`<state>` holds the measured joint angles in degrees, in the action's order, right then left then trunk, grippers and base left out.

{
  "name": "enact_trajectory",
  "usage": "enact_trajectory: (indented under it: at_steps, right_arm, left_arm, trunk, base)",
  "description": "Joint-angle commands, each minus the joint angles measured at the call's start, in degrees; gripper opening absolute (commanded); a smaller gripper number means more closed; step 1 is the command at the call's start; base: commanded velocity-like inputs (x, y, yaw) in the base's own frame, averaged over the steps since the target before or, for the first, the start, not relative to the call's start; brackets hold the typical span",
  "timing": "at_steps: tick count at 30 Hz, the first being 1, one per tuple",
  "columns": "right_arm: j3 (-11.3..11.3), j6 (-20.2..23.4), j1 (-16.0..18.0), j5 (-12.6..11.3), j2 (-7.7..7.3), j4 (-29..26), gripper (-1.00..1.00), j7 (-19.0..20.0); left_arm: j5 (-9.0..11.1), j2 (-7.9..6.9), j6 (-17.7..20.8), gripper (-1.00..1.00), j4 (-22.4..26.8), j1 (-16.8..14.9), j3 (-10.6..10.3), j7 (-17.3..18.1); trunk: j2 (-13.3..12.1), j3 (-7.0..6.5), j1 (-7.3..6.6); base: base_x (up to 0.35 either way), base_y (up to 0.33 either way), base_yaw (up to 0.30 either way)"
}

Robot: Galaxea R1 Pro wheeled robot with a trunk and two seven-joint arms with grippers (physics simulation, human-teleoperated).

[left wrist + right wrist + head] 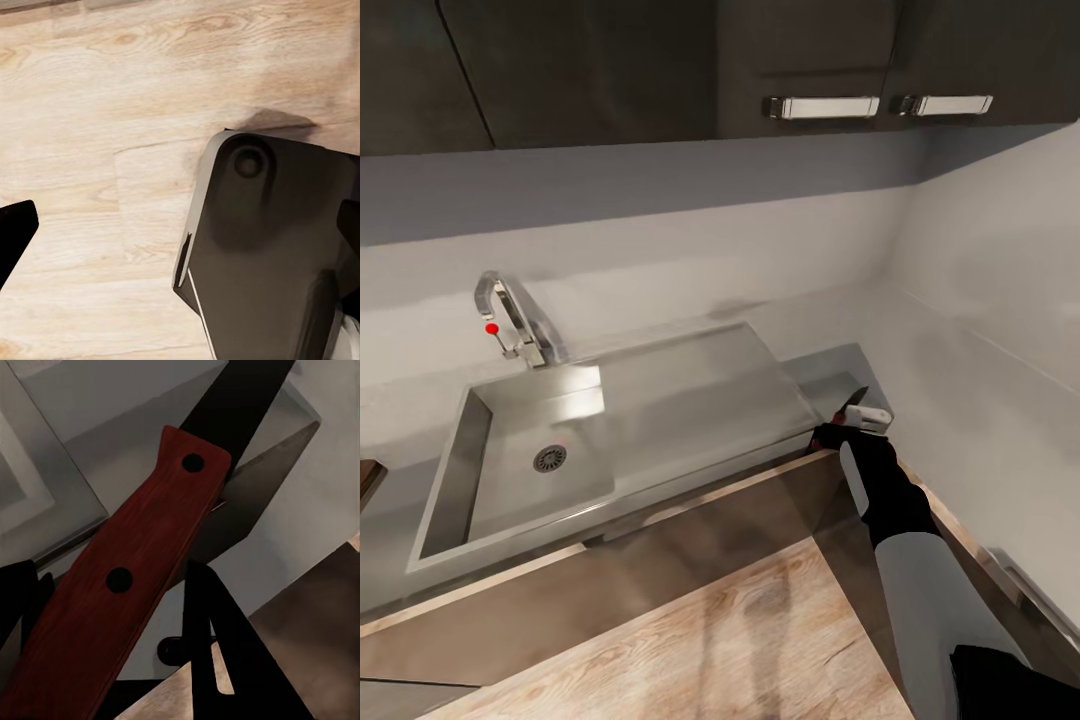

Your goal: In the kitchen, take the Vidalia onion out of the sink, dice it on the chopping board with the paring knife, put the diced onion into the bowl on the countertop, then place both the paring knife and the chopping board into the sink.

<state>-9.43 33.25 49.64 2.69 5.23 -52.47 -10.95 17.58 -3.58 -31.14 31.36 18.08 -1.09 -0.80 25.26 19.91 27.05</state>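
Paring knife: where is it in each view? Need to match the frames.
Head view: paring knife at right of centre, in the right gripper, just past the drainboard's right edge.
Right wrist view: red handle and dark blade run diagonally across the frame.
Left wrist view: no knife; wood floor.
Shared landmark: the sink drainboard edge, also at.

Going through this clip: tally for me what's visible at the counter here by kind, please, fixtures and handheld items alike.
Sink: 1
Tap: 1
Cabinet handles: 2
Paring knife, held in the right tool: 1
Total: 5
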Motion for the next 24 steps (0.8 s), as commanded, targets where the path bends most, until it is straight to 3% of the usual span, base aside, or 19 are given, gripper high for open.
enact_trajectory:
  at_steps: [1,24]
  right_arm:
    - [-0.2,0.7,0.0,0.9,0.04,1.6,-1.0,0.0]
    - [-0.2,0.7,0.0,0.8,0.04,1.5,-1.0,0.0]
  left_arm:
    - [0.2,-0.02,-0.1,1.0,0.1,0.0,-0.1,-0.1]
    - [0.2,-0.02,-0.1,1.0,0.1,0.0,-0.1,-0.1]
  trunk:
    - [0.1,0.02,0.05]
    - [0.1,-2.05,0.05]
  base:
    - [0.0,0.0,0.0]
    - [0.0,0.0,0.0]
